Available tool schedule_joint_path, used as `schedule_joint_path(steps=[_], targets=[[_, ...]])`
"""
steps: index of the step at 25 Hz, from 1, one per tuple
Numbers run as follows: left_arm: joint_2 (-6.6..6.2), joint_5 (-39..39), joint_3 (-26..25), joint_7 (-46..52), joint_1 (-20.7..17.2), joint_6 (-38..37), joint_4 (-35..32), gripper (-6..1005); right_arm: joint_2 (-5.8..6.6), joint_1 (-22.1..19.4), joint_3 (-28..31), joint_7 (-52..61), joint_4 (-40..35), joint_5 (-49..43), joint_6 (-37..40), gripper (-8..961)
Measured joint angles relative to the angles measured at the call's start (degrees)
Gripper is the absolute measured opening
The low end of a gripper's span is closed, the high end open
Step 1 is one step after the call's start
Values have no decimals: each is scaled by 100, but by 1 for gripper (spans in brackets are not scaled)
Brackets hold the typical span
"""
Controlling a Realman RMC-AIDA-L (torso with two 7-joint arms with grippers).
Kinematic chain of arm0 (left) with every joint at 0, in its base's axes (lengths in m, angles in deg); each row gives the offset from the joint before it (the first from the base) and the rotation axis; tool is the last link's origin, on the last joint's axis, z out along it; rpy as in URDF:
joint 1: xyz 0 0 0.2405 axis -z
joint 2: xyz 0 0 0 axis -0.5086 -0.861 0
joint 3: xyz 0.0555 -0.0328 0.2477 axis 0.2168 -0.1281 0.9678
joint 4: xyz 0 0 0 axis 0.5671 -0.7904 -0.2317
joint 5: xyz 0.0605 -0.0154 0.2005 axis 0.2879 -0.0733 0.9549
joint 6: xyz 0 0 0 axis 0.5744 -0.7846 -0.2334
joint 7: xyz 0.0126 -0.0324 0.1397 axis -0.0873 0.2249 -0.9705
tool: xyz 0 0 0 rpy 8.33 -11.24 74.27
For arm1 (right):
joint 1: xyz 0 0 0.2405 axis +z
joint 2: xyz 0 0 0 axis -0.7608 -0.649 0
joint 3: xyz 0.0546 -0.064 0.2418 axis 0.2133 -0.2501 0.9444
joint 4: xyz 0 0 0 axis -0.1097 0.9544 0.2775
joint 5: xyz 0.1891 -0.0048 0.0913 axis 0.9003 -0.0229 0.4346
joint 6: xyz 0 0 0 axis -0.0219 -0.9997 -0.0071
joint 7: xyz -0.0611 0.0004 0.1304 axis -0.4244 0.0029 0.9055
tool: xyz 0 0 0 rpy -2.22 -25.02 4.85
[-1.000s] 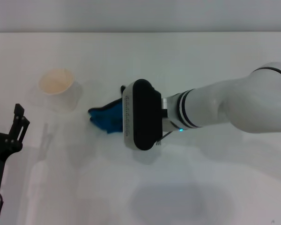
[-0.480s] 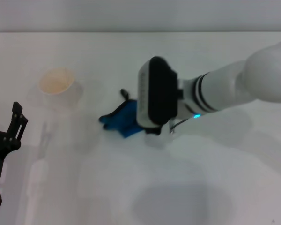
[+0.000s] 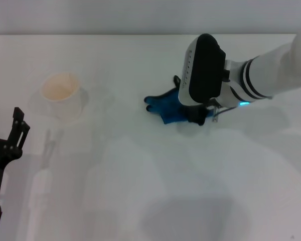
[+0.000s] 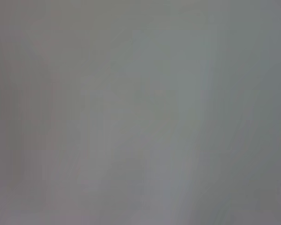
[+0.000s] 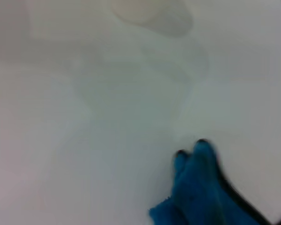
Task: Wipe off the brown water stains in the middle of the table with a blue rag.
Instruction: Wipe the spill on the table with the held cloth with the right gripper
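The white table (image 3: 140, 191) is filling nearly the whole head view, running back to a pale far edge. A white cup (image 3: 61, 93) with a faintly tan inside is standing on it toward the robot's left. A bunched blue rag (image 3: 166, 109) is lying on the surface right of the centre, well apart from the cup, its far part hidden. The right wrist view is showing the same rag (image 5: 201, 192) resting on the bare white top (image 5: 84, 117).
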Motion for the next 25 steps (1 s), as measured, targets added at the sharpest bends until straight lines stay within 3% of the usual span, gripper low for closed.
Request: schedule_joint_path(steps=[12,19,25], targets=[[0,0,1,0,44,-8,5,861,-46,-157,-242,6,-723,608,1515,121],[0,0,1,0,75,-43,8,861,-39,34,-214,1,-781,906,2520,122],[0,0,1,0,78,-40,8,861,-1,121,54,94,-519,498,2389,121]])
